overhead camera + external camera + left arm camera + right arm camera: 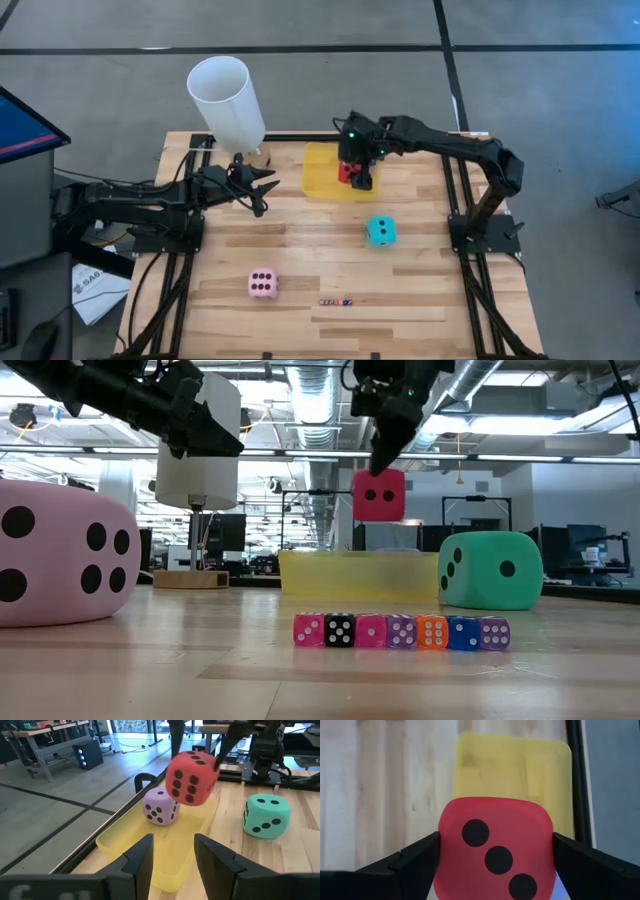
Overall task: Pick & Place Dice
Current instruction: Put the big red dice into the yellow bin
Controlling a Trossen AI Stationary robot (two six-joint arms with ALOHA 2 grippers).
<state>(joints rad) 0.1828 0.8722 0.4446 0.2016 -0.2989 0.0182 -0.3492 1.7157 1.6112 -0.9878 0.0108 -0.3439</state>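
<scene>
Clamping the soft, light red die (495, 852) by opposite flat faces over the yellow tray (322, 160), the right gripper (495, 865) fingers grip securely; left gripper (172, 852) fingers part-open, empty.

Your table: a tray at the back, dice in front of it, and both arms reaching in.

At the back middle of the table (420, 300) you have the tray (320, 185), and one die in the tray (161, 806). Above the tray hangs the held die (378, 495), clear of it, between the fingers of the right gripper (358, 172). Left of the tray, at the back edge, stands an upright cylinder (228, 103). The left gripper (262, 190) is just in front of the cylinder, beside the tray's left edge, holding nothing. In front of the tray, right of centre, sits the right-hand die (380, 231). Near the front, left of centre, sits the front die (263, 284), with the row of tiny dice (336, 301) to its right.
</scene>
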